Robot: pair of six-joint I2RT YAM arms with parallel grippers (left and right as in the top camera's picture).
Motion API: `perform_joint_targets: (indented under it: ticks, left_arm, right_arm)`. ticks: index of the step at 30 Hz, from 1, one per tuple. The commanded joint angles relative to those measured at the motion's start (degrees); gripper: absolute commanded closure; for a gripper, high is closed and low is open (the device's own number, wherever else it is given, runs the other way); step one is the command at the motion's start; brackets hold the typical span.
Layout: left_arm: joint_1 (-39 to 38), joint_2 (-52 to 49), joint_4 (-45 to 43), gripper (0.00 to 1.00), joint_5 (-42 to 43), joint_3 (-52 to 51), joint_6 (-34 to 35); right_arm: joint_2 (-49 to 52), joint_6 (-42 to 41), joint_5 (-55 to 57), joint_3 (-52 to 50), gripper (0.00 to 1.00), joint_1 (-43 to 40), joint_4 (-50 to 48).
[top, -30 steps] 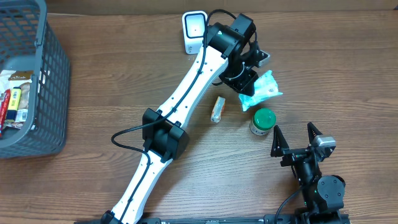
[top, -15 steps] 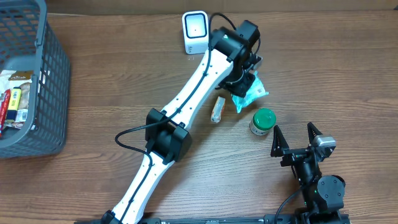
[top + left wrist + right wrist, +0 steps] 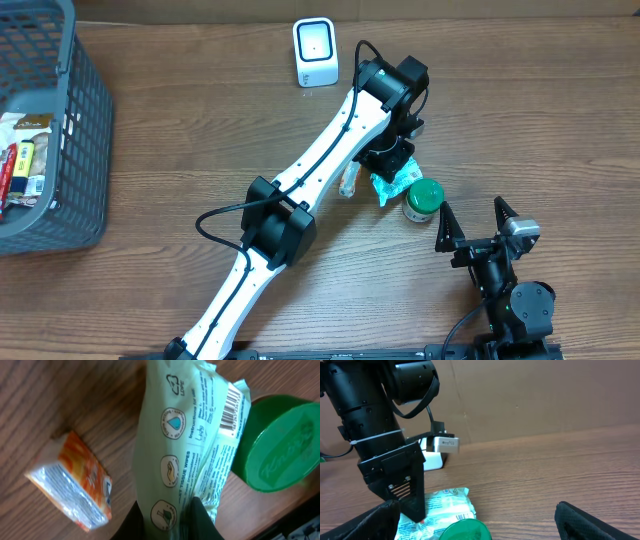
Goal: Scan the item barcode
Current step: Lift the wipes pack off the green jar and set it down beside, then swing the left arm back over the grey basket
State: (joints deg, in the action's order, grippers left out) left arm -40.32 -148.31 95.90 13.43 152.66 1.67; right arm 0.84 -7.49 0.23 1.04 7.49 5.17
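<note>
left gripper (image 3: 167, 519) is pinched nearly closed on one end of the wipes pack (image 3: 185, 445). the pack sits low over the worktop (image 3: 150, 180), edge against the green-lidded jar (image 3: 424, 197), snack bar (image 3: 75, 482) just beside, scanner (image 3: 315, 52) well apart. pack looks light and soft, crinkly film, likely to sag and slip. best hold is a flat end seam, clear of the barcode (image 3: 230, 407). right gripper (image 3: 475, 222) is wide open, empty.
</note>
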Motion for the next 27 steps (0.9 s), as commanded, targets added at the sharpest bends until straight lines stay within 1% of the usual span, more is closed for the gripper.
perform_joint_targets:
  ticks: [1,5,8,12,14,16,19,21,27]
  left_arm:
    - [-0.22,1.73,0.94,0.91,1.11,-0.15,1.16]
    - [-0.20,1.73,0.83,0.86,1.11,-0.15,1.49]
    - [-0.22,1.73,0.76,0.83,1.01,-0.15,3.02]
    - [-0.22,1.73,0.72,0.75,0.96,-0.17,3.52]
    - [-0.20,1.73,0.74,0.75,0.76,-0.17,3.50]
    - [-0.13,1.73,0.66,0.79,-0.02,-0.17,3.50]
    - [0.26,1.77,-0.52,0.80,-1.05,-0.13,3.52]
    - [1.07,1.84,-1.44,0.78,-0.98,0.33,4.07]
    - [5.18,1.84,-1.03,0.67,0.66,2.45,5.22]
  right_arm:
    - [-0.50,-0.02,0.04,-0.59,0.00,-0.28,-0.37]
    - [-0.50,-0.02,0.04,-0.59,0.00,-0.28,-0.37]
    - [-0.48,-0.02,0.04,-0.59,0.00,-0.28,-0.37]
    - [-0.50,-0.02,0.04,-0.59,0.00,-0.28,-0.37]
    - [-0.50,-0.02,0.04,-0.59,0.00,-0.28,-0.37]
    - [-0.48,-0.02,0.04,-0.59,0.00,-0.28,-0.37]
    - [-0.50,-0.02,0.04,-0.59,0.00,-0.28,-0.37]
    - [-0.50,-0.02,0.04,-0.59,0.00,-0.28,-0.37]
    - [-0.50,-0.02,0.04,-0.59,0.00,-0.28,-0.37]
